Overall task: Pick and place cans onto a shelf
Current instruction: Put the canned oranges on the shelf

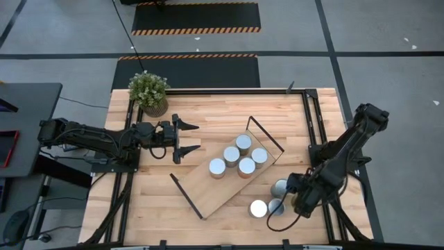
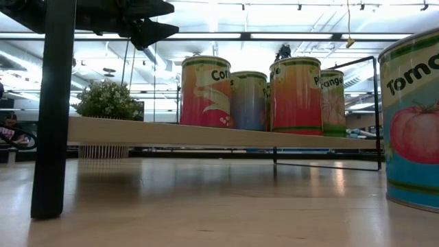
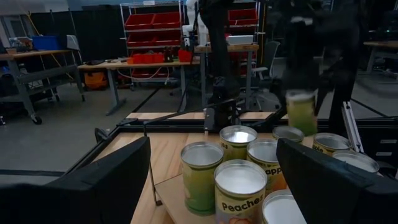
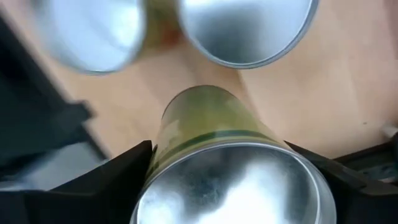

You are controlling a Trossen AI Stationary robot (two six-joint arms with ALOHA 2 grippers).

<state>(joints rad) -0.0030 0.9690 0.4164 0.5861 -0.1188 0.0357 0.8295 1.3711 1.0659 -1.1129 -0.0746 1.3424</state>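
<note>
"Peaches" on can point(image 3: 240, 193); "Toma" on can point(image 2: 413, 120).

Your work surface is a light wooden tabletop point(image 1: 222, 114) with black rails along its edges. On it, set at a slant near the middle, you have the shelf point(image 1: 208, 191), a long light-wood board with a thin black wire frame at each short end. Five cans point(image 1: 236, 157) stand upright in a close cluster on the half of the board toward the right arm; the other half is bare wood. Off the shelf, near the table's right front corner, you see three more cans point(image 1: 259, 208) close together. A potted green plant point(image 1: 149, 92) sits at the far left corner.
</note>
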